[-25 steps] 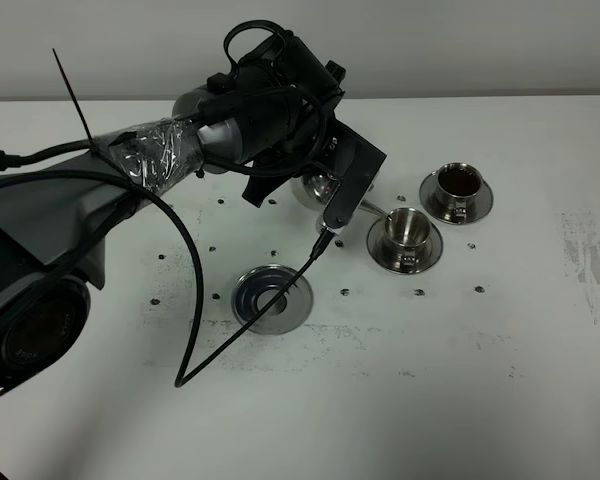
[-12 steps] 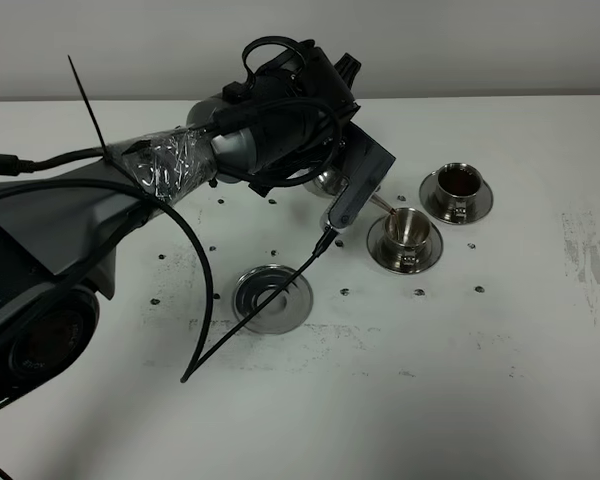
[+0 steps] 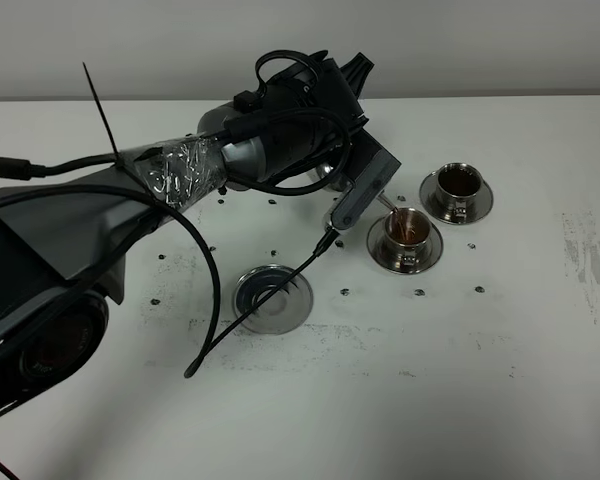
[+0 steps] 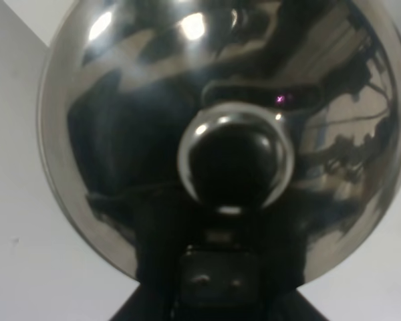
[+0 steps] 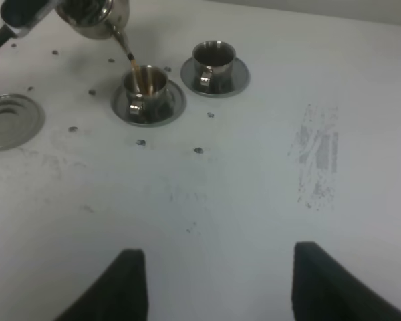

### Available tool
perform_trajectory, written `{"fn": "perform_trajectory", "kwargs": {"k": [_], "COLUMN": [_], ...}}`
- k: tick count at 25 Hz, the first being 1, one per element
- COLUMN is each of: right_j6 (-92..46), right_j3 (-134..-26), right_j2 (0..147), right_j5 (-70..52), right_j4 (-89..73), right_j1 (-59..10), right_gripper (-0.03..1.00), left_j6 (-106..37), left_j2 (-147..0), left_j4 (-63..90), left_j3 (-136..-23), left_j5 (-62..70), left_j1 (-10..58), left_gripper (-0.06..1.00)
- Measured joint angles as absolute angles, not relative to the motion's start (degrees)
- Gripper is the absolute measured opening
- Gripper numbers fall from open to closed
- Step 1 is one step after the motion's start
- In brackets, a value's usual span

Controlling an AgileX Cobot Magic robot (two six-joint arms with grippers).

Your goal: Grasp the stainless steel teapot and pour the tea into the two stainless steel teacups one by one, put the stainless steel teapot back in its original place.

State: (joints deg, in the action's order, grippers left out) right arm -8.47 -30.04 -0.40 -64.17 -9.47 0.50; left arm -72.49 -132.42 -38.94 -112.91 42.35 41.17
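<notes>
Left end effector (image 3: 358, 192) is clenched on the stainless steel teapot (image 5: 93, 15), which hangs tipped above the bench (image 3: 430, 380) with its thin spout (image 5: 122, 40) over the nearer teacup (image 3: 408, 228). A brown stream of tea (image 5: 135, 67) runs from the spout into that cup, which shows brown liquid inside and stands on its saucer (image 5: 167, 107). The farther teacup (image 3: 458, 182), just beside it on its own saucer, holds dark tea, so this looks like the second of the two pours. The round steel disc (image 3: 272, 298) lies bare, apart from the cups. The right end effector (image 5: 220, 287) is released, grasping nothing, well away from the cups. Next, the pot probably needs levelling once this cup is full enough, then carrying back and setting squarely on the disc.
</notes>
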Motion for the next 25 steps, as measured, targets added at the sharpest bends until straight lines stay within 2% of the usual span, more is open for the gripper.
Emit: {"fn": "perform_trajectory", "kwargs": {"k": [25], "right_j6": [-8.47], "right_j3": [-30.04], "right_j2": [-0.40], "right_j5": [-64.17], "right_j4": [-9.47], "right_j1": [0.50], "right_gripper": [0.47], "left_j6": [-73.41], "left_j2": [-132.88], "left_j4": [-43.74], "left_j3": [-112.91], "left_j5": [38.32], "left_j1": [42.26], "left_gripper": [0.18]}}
